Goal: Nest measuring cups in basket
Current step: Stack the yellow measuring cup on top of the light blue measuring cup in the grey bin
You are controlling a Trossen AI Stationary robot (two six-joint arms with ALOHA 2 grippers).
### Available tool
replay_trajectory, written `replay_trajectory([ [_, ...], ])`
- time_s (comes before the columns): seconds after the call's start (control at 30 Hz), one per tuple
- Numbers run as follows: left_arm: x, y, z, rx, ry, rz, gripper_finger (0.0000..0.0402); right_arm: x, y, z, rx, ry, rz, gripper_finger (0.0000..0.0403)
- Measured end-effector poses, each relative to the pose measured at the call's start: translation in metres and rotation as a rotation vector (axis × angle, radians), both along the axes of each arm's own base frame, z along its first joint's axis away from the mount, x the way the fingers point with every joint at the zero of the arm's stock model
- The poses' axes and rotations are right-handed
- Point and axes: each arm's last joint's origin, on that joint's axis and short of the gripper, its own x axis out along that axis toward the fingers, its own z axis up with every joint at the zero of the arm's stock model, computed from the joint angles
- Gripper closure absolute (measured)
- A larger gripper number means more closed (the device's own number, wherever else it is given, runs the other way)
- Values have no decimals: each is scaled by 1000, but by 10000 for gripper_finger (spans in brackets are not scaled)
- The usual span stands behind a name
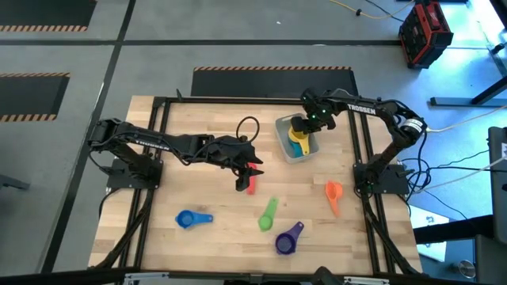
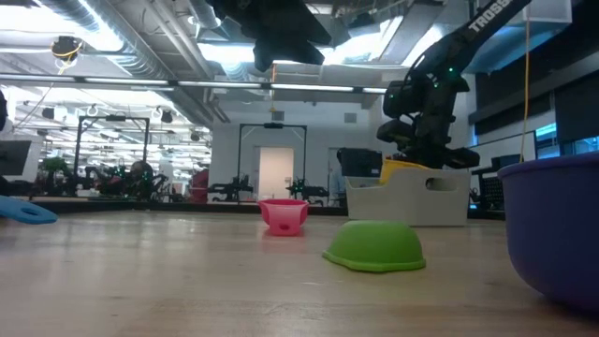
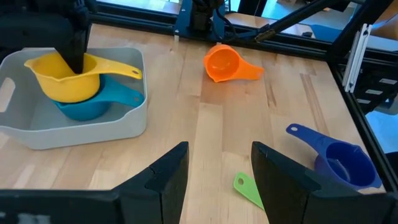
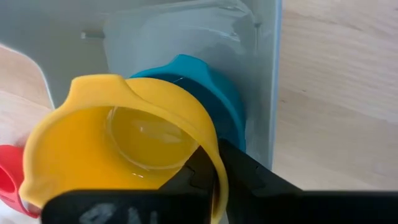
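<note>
The clear-grey basket [image 1: 282, 131] [image 3: 81, 130] stands on the far right part of the table. Inside it the teal cup [image 3: 93, 106] [image 4: 208, 81] rests on the floor, and the yellow cup [image 1: 298, 134] [image 3: 65, 78] is held over the teal bowl, rising above the rim [image 2: 407, 168]. My right gripper [image 1: 303, 125] [image 4: 214, 186] is over the basket, shut on the yellow cup. My left gripper [image 1: 244, 177] [image 3: 217, 177] hangs open well above the red cup [image 1: 252, 182] [image 2: 284, 215], which stands upright on the table's middle. My right gripper holds the yellow cup by the rim of its bowl [image 4: 211, 155], one finger inside the bowl and one outside. The fingers [image 3: 74, 50] come from above, pointing down. The cup's bowl is over the teal cup, slightly tilted, its handle [image 3: 121, 71] pointing over the basket's wall.
Loose on the table's near half lie the blue cup [image 1: 190, 219] [image 2: 23, 211], the green cup [image 1: 268, 214] upside down [image 2: 374, 245], the purple cup [image 1: 289, 237] [image 3: 339, 162] and the orange cup [image 1: 333, 192] [image 3: 227, 62]. A black cable loops [image 1: 248, 127] beside the basket. A dark frame edges the table.
</note>
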Motion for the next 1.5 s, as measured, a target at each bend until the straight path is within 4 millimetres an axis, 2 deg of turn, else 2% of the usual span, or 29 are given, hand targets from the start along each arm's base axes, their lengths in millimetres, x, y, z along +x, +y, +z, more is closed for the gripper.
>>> replay_trajectory([
  [0.37, 0, 0, 0, 0, 0, 0, 234, -5, -6, 0, 13, -12, -33, 378],
  [1.5, 0, 0, 0, -2, -1, -3, 234, -4, -5, 0, 32, -24, -45, 377],
])
